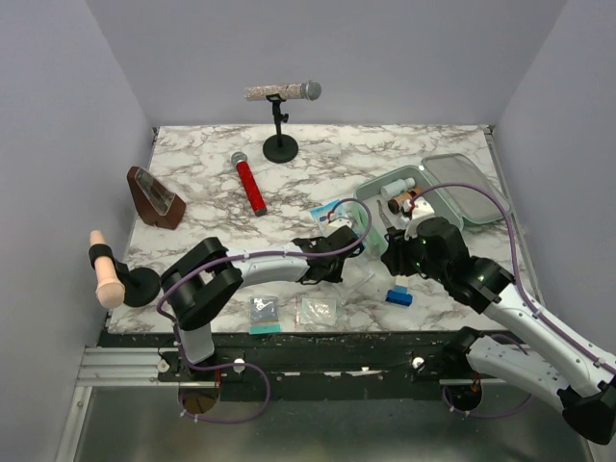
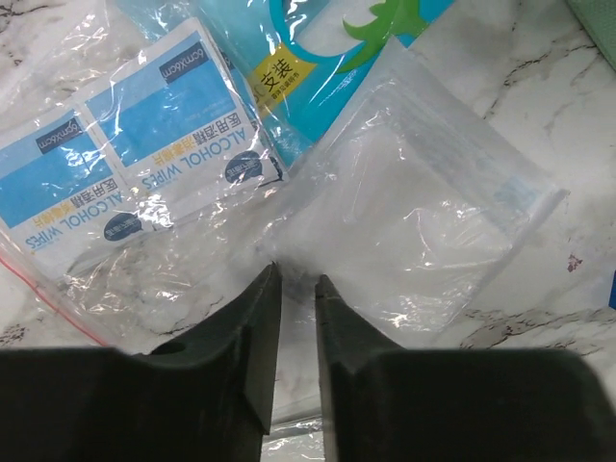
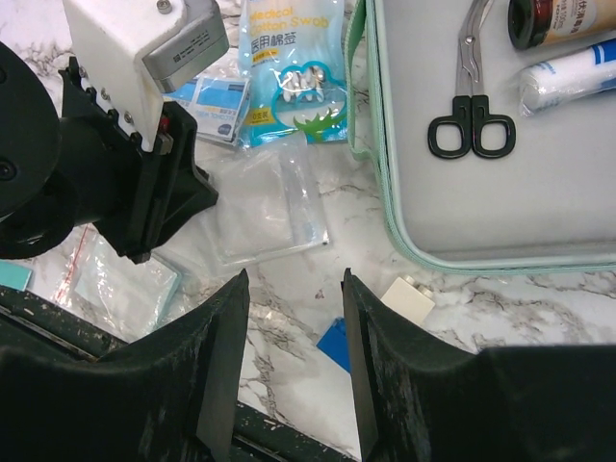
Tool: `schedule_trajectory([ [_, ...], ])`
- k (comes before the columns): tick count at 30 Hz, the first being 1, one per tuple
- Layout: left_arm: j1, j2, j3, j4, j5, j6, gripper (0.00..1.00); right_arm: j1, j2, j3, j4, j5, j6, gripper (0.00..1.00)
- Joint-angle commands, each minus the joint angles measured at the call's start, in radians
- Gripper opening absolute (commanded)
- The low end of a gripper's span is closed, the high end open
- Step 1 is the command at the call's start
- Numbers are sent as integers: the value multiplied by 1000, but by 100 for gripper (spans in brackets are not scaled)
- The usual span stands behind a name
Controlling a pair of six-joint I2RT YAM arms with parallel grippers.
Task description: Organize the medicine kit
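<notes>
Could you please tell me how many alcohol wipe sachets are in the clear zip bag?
2. One blue-and-white alcohol wipe sachet lies on the left; the second sachet adjoins it on the right, both inside the clear plastic zip bag. More may be hidden underneath.

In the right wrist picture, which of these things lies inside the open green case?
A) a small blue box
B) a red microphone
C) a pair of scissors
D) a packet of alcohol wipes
C: the scissors with black handles lie flat on the floor of the case, while the wipes lie outside it on the table.
</notes>
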Motion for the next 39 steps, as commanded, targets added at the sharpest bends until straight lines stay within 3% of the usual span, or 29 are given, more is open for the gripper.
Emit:
schedule_trajectory([
  [1,-4,21,21,18,15,17,24,5,-17,-15,-24,31,-6,52],
  [6,-4,16,15,26,20,25,8,4,-17,-11,-27,27,-9,52],
  [7,-6,12,13,29,20,26,0,5,-17,-9,-28,27,-8,52],
  [19,-6,-264,-120,89,-11,26,0,4,-33,-2,-39,58,-5,52],
  [27,-6,-266,-99,77,23,20,0,5,-37,-15,-35,47,9,52],
  [28,-4,-245,-79,59,31,17,16,5,-39,-18,-33,46,12,52],
  [31,-6,-171,-50,35,49,2,50,5,-43,-25,-33,41,15,52],
  [33,-7,-139,-45,43,60,-3,55,5,-45,-26,-33,41,17,52],
  [39,-4,-61,-1,23,54,2,58,5,-49,-31,-33,41,18,52],
])
